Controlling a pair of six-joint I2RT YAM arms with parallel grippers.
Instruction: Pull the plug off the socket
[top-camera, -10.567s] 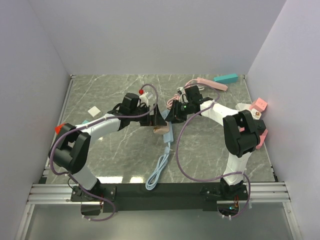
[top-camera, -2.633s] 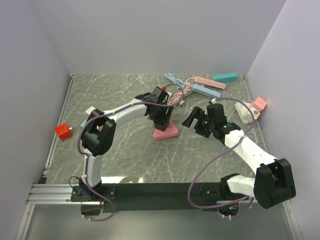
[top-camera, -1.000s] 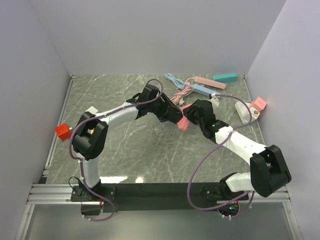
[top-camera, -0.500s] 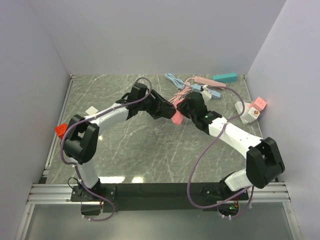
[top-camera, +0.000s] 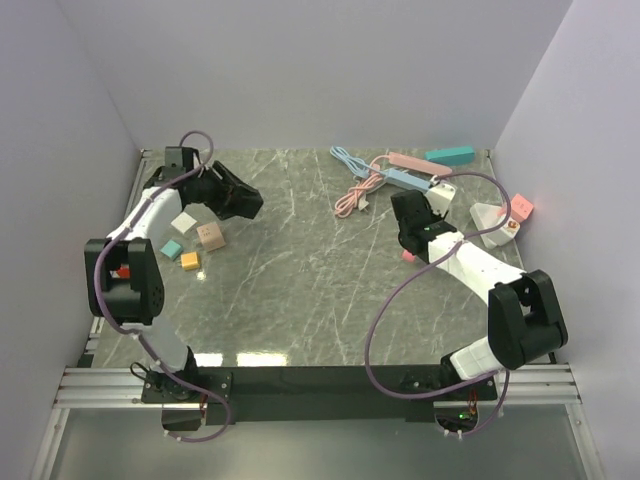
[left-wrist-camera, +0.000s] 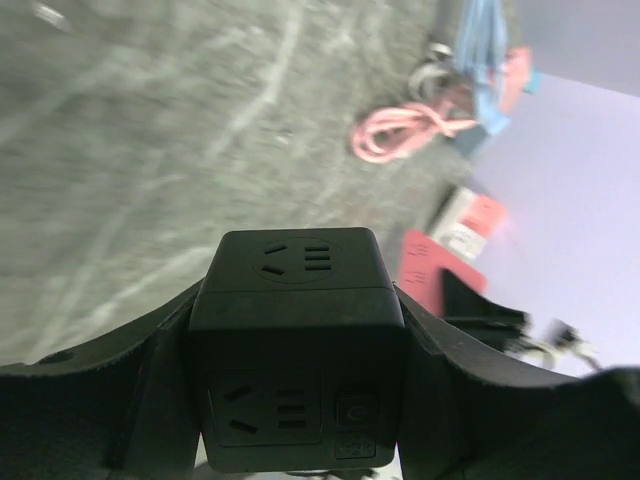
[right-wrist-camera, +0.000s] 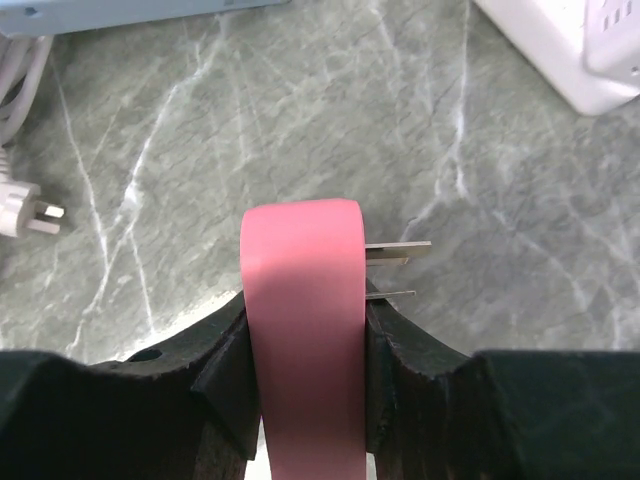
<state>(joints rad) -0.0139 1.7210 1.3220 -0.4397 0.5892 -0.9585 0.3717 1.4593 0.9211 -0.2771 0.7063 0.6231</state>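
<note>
The socket (left-wrist-camera: 297, 340) is a black cube with outlets on its faces, and my left gripper (left-wrist-camera: 297, 300) is shut on it at the far left of the table (top-camera: 300, 290). From above, that gripper (top-camera: 243, 203) hangs behind and to the right of the small blocks. The plug (right-wrist-camera: 305, 340) is pink, and its bare metal prongs (right-wrist-camera: 398, 250) stick out to the right, free of the socket. My right gripper (right-wrist-camera: 305, 300) is shut on the plug well above the marble. In the top view the right gripper (top-camera: 408, 238) sits right of centre, and a bit of the pink plug (top-camera: 408, 256) shows beneath it.
Small white (top-camera: 186, 221), beige (top-camera: 210, 237), teal (top-camera: 172, 249) and orange (top-camera: 190, 260) blocks lie at the left. At the back right are a pink cable coil (top-camera: 352, 197), blue (top-camera: 408, 180), pink (top-camera: 410, 163) and teal (top-camera: 450, 155) power strips, a white socket block (top-camera: 490, 215) and a pink cube (top-camera: 520, 208).
Half a second ago both grippers met mid-table with plug and socket together. Now the left has swung far left with the black socket and the right has drawn back right with the plug.
</note>
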